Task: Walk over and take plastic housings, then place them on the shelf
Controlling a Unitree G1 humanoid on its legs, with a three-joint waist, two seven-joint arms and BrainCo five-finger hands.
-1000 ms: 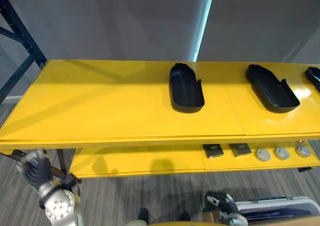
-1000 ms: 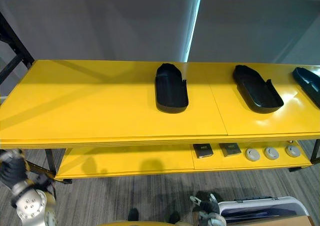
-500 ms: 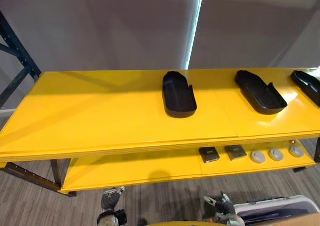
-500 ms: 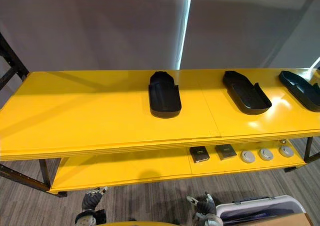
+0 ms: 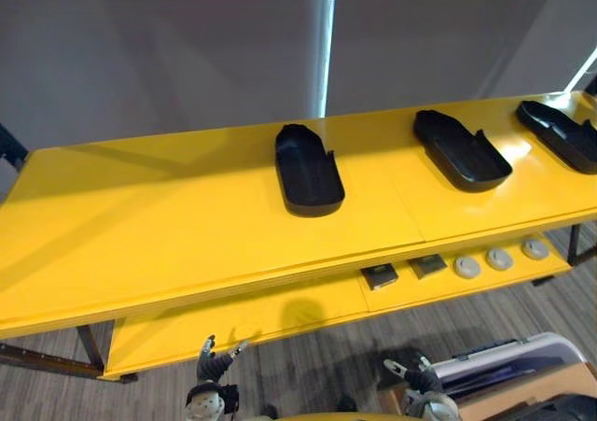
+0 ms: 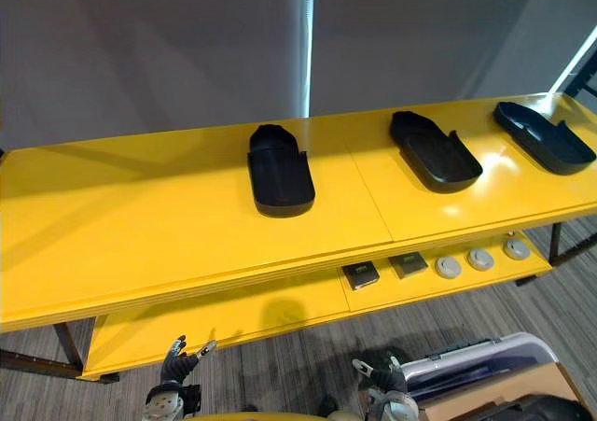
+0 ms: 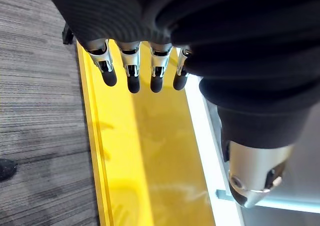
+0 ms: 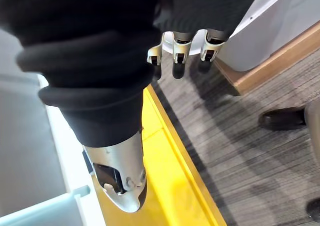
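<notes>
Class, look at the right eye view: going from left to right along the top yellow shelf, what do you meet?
Left black housing → middle black housing → right black housing, each lying apart from the others on the shelf.

three black plastic housings on the upper board: left (image 5: 308, 169), middle (image 5: 462, 150), right (image 5: 560, 133). two yellow shelf boards, upper (image 5: 168, 225) and lower (image 5: 280, 314). two dark square parts (image 5: 379, 275) (image 5: 428, 265) and three grey round discs (image 5: 466, 267) (image 5: 499, 259) (image 5: 534, 248) on the lower board.
</notes>
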